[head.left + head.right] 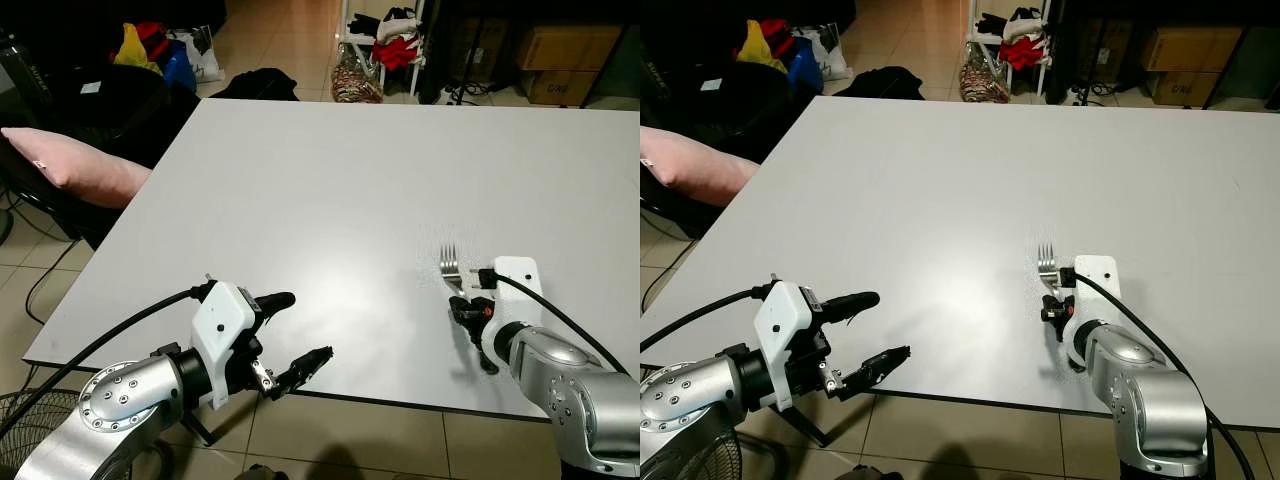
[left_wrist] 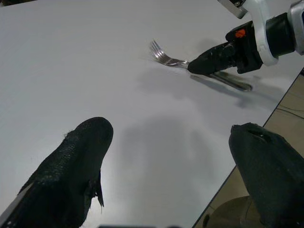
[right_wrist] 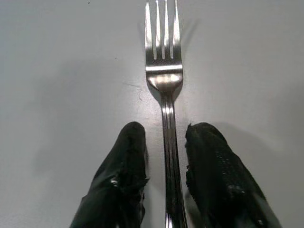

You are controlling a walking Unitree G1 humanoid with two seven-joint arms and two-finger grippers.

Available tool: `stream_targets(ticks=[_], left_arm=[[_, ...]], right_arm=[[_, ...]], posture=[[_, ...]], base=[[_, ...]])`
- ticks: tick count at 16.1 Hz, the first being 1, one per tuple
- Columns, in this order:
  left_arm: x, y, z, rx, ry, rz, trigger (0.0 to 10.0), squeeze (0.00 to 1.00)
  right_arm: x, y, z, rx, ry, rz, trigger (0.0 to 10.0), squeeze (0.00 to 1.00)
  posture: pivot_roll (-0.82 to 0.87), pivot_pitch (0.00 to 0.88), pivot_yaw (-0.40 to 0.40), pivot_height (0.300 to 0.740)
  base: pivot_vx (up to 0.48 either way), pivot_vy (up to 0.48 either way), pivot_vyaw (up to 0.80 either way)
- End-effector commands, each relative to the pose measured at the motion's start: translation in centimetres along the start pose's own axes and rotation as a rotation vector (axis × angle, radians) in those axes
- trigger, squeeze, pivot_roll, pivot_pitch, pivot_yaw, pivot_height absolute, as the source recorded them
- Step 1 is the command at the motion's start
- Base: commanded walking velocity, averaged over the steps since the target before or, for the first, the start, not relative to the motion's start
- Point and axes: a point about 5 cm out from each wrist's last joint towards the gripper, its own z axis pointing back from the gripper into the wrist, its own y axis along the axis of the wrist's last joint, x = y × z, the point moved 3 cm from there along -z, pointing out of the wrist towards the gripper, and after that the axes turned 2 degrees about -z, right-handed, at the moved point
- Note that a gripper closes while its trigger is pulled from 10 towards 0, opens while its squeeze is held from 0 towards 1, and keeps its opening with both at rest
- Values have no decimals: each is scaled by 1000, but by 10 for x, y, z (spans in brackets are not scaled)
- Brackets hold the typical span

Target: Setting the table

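1. The fork (image 3: 165,76) lies flat on the white surface (image 1: 330,190), near its front edge, with its handle running between the two fingers (image 3: 124,161) of the right claw (image 3: 164,156).
2. The right claw is narrowly parted around the handle; a thin gap shows on each side, and whether the fingers touch the metal cannot be told.
3. The tines point away from the robot, just past the right claw's fingertips.
4. The fork is plain shiny metal with four tines, a bright band across its neck and grooves along its handle.
5. The left claw (image 1: 290,340) hovers at the surface's front edge, well apart from the fork, fingers spread wide and holding nothing.
6. A pink cushion (image 1: 75,165) sits beside the surface, on the far side of the left claw from the fork.
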Motion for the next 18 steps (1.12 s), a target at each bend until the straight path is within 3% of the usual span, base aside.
stream_targets(ticks=[1,5,6,8,11,12,13,15,18], left_arm=[[0,-2,0,-12,-6,7,10000,0],[-5,1,3,14,25,10,10000,0],[-11,7,4,63,73,28,10000,0],[-34,21,4,166,272,52,10000,0],[-38,15,-2,149,460,78,10000,0],[-37,17,-1,175,530,55,10000,0],[-37,20,2,197,579,33,10000,0],[-34,13,9,166,627,49,10000,0],[-38,5,29,143,794,63,10000,0]], right_arm=[[0,3,3,12,1,-8,10000,1000],[-4,10,11,57,21,-18,10000,1000],[-8,22,16,126,46,-39,10000,1000],[-17,42,26,250,107,-21,10000,1000],[-41,54,31,361,217,64,10000,1000],[-49,55,32,382,241,121,10000,278],[-53,55,32,389,250,152,10000,0],[-55,52,30,389,226,188,10000,0],[-57,48,28,438,209,238,10000,0]], posture=[[-171,40,68,740],[-180,30,70,740],[-187,25,73,740],[-196,20,78,740],[-191,0,85,740],[-185,0,84,740],[-185,0,84,740],[-164,0,75,740],[-136,0,60,740]], base=[[0,0,0],[0,0,0],[0,0,0],[0,0,0],[0,0,0],[0,0,0],[0,0,0],[0,-227,0],[0,-480,0]])
